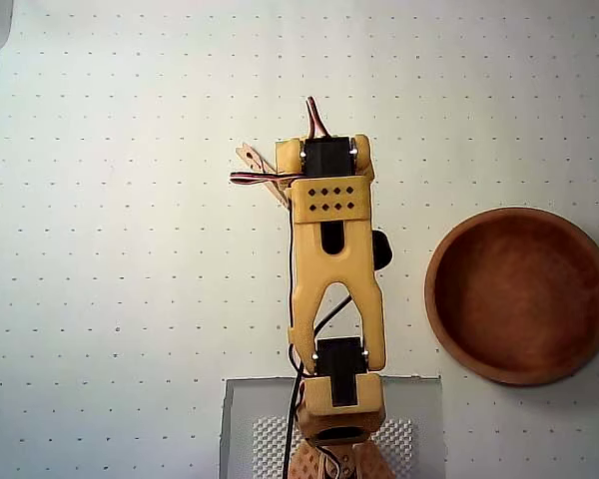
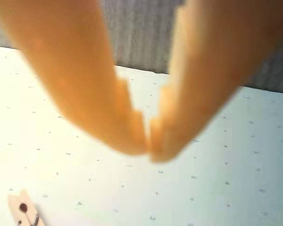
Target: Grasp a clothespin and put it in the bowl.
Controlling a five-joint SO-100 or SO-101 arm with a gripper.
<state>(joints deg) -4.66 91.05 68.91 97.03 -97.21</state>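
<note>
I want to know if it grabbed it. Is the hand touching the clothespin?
Apart. In the wrist view the hand is shut on nothing, with bare mat between it and the clothespin.

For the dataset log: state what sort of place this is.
Probably a hobby robotics tabletop: a white dotted mat covers the surface, a yellow 3D-printed arm stands on it, and a wooden bowl and clothespin serve as props.

the arm covers part of the clothespin (image 1: pixel 252 160) in the overhead view; the wrist view's bottom edge crops it, and the gripper (image 2: pixel 148 141) is blurred.
</note>
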